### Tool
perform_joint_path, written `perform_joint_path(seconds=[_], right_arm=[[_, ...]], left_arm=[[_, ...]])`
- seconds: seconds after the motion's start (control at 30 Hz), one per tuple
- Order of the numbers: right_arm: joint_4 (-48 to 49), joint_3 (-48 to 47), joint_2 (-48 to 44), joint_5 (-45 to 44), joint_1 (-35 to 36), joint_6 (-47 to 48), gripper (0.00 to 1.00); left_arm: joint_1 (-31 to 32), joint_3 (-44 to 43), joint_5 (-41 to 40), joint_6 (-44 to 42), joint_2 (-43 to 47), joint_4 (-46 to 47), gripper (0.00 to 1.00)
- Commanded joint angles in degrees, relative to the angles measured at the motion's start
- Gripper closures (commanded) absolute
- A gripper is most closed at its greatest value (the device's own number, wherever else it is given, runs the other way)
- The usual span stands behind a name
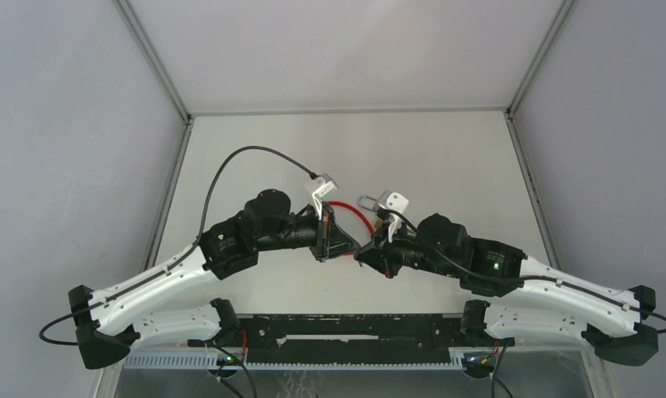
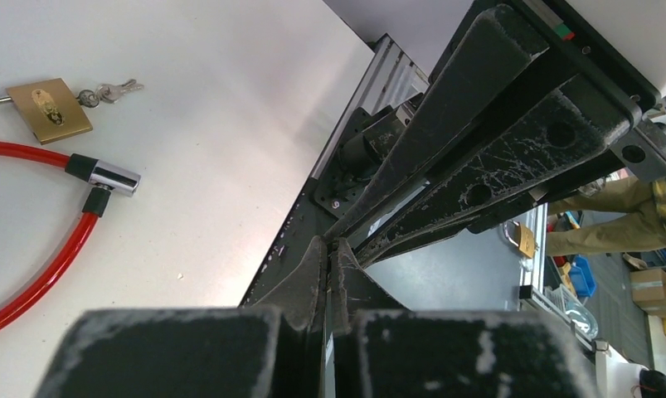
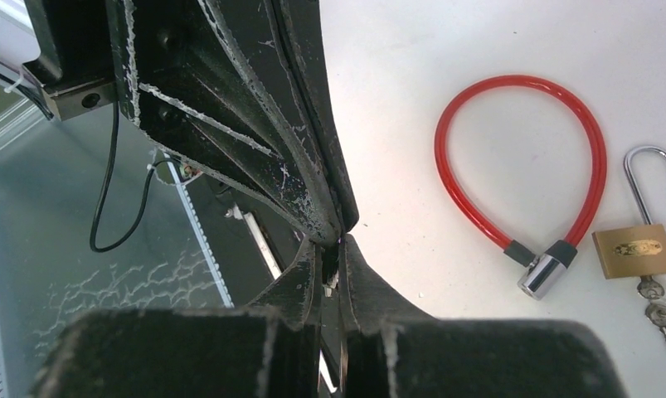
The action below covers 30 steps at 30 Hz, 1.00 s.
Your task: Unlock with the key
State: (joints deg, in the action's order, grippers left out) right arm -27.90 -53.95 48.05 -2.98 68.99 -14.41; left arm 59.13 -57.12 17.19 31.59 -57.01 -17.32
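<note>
A brass padlock (image 3: 636, 250) with a steel shackle lies flat on the white table, and small keys (image 3: 661, 319) lie at its bottom end. The padlock (image 2: 49, 109) and keys (image 2: 109, 91) also show in the left wrist view. In the top view only the shackle (image 1: 367, 201) and a bit of the brass body show. My left gripper (image 2: 331, 245) is shut on a small thin thing. My right gripper (image 3: 333, 242) has just shut on the same thing. The two meet tip to tip mid-table (image 1: 356, 249), a hand's width nearer than the padlock.
A red cable lock (image 3: 512, 80) with a silver head (image 3: 541, 274) lies looped beside the padlock, and it shows in the left wrist view (image 2: 39, 265). The black rail (image 1: 354, 332) runs along the table's near edge. Grey walls enclose the table.
</note>
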Motion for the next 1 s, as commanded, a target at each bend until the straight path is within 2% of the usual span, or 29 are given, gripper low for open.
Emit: perform_joint_path(seconds=[0.0, 0.07, 0.13, 0.2, 0.27, 0.33, 0.4, 0.5, 0.7, 0.97], right_arm=[[2.66, -2.22, -1.22, -0.35, 0.29, -1.66, 1.0], [3.7, -1.59, -1.96, -0.73, 0.15, -3.28, 1.0], [5.23, -0.58, -3.34, -1.26, 0.03, -5.51, 1.0], [7.04, 0.41, -5.1, -3.03, 0.01, -8.45, 1.0], [9.21, 1.63, -7.26, -4.92, 0.02, -11.7, 1.0], [12.43, 3.19, -10.15, -6.53, 0.07, -15.48, 1.0], [15.27, 4.38, -12.34, -8.16, 0.07, -18.24, 1.0], [19.27, 5.44, -14.48, -10.37, 0.1, -21.44, 1.0], [26.53, 5.44, -15.2, -12.62, 0.18, -24.84, 1.0], [37.53, 5.37, -12.35, -13.42, 0.79, -31.14, 1.0]], left_arm=[[0.63, -4.53, 2.36, 1.19, -0.28, 3.06, 1.0], [0.63, -4.66, 2.99, 1.02, -0.29, 3.33, 0.98], [0.63, -4.83, 3.07, 1.01, 0.13, 3.6, 0.83], [0.63, -4.84, 2.06, 1.01, 1.1, 4.25, 0.59], [0.63, -4.5, 1.15, 1.01, 2.61, 5.55, 0.45], [0.63, -3.8, 0.18, 0.94, 4.23, 7.31, 0.38], [0.63, -3.33, -0.28, 0.95, 5.64, 8.66, 0.38], [0.63, -2.2, 0.73, 1.59, 7.39, 11.46, 0.46], [0.63, 1.78, 2.17, 5.14, 10.75, 21.52, 0.46], [0.84, 1.41, 3.79, 4.2, 11.4, 25.49, 0.51]])
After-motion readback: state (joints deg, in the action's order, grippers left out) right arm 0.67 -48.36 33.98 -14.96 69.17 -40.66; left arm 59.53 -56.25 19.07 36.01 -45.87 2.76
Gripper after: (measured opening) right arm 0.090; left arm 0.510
